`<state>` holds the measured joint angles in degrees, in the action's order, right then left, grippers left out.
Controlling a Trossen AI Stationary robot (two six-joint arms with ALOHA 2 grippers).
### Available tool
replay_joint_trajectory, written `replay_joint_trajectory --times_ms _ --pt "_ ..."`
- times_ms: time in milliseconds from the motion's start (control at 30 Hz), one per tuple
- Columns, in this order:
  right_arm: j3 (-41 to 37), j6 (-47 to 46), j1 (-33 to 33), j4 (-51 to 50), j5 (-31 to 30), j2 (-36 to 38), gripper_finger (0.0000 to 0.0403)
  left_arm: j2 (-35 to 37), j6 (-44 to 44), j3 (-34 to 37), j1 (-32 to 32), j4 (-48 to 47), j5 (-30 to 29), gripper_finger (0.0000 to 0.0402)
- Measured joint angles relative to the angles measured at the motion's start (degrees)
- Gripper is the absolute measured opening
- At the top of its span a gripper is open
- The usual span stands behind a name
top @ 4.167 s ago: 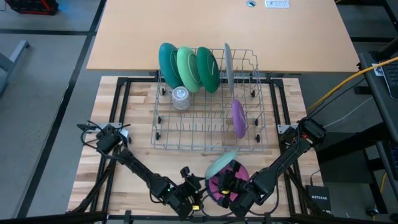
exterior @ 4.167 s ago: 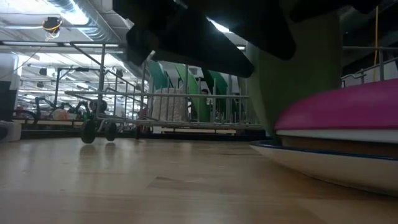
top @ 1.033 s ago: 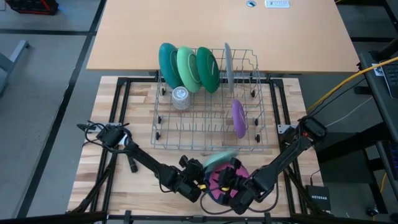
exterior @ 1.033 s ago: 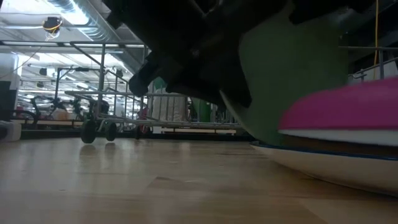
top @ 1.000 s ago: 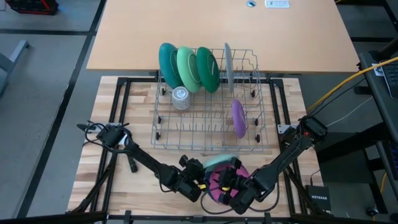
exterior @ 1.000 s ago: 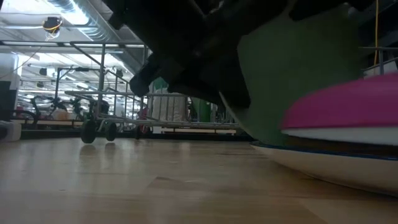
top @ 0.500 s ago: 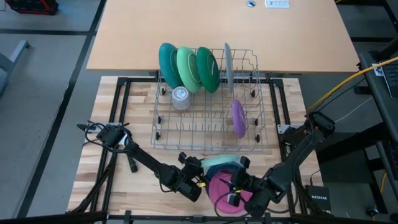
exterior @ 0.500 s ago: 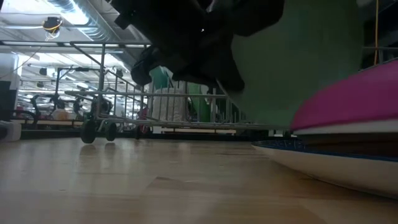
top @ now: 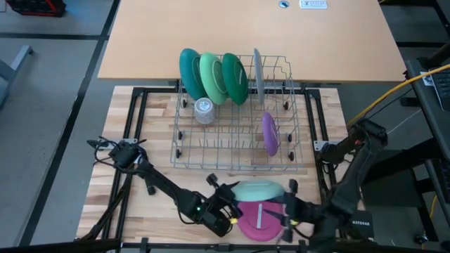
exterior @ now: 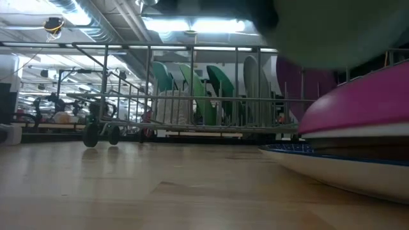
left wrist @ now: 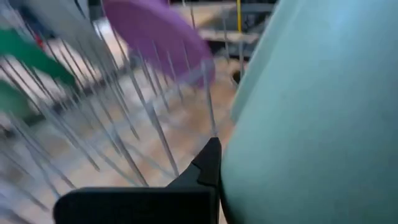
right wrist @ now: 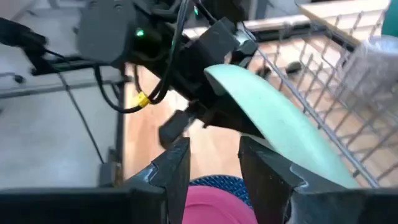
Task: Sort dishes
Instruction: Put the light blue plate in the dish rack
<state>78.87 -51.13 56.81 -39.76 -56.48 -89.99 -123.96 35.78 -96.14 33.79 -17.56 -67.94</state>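
My left gripper (top: 230,202) is shut on a pale green dish (top: 259,190), which hovers over a stack of dishes near the table's front edge. A pink dish (top: 256,221) tops that stack, and a blue-rimmed one (exterior: 332,167) lies at its bottom. My right gripper (top: 289,211) stands open just right of the stack, with nothing between its fingers (right wrist: 171,165). The wire rack (top: 235,151) behind holds teal (top: 188,70), green (top: 235,77), grey (top: 258,74) and purple (top: 269,133) dishes on edge. My left gripper pinches the pale green dish by its rim (right wrist: 214,78) on the side toward the table's left, one finger (left wrist: 208,165) against its underside. The fingers come roughly level from the left. The dish is lifted clear of the pink dish, steeply tilted.
A clear cup (top: 204,109) stands in the rack's left part. The rack's front wall (right wrist: 323,81) runs close behind the lifted dish. Bare wood (top: 162,176) lies left of the stack, and a tan table (top: 246,35) stands beyond the rack.
My left gripper has risen with the pale green dish, which leaned against the stack and now hangs clear above it, steeply tilted. My right gripper has drawn back from the pink dish toward the table's right edge.
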Motion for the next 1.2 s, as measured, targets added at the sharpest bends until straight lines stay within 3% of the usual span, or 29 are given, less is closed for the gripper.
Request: replay_joint_trajectory --times_ms 167,367,500,633,767,967,1100,1200 --pt "0.0 5.0 4.4 3.9 -4.8 3.6 0.0144 0.3 -18.8 -5.6 1.0 -0.8 -5.1 0.0010" --pt "-0.1 11.7 8.8 9.1 -11.8 6.9 0.0144 0.3 -39.7 -12.2 1.7 -2.7 -20.6 0.0015" --pt "0.0 13.8 11.1 10.2 -18.4 8.3 0.0144 0.3 -58.7 -15.5 1.6 -4.0 -20.5 0.0008" --pt "0.0 14.4 13.0 10.0 -22.1 8.9 0.0144 1.9 -69.4 -16.5 0.7 -3.5 -21.4 0.0005" --pt "0.0 16.2 14.6 10.0 -26.4 9.7 0.0144 3.5 -77.4 -16.6 -1.3 -3.7 -21.8 0.0009" --pt "0.0 18.8 14.8 9.7 -27.5 10.8 0.0144 6.2 -88.7 -16.6 -5.7 -9.1 -22.1 0.0004" --pt "0.0 22.4 14.8 9.7 -27.9 11.2 0.0144 7.8 -86.8 -16.5 -9.0 -19.4 -22.0 0.0007" --pt "0.0 26.7 14.8 9.6 -29.2 11.5 0.0144 9.5 -80.0 -16.5 -11.8 -28.5 -22.0 0.0004"
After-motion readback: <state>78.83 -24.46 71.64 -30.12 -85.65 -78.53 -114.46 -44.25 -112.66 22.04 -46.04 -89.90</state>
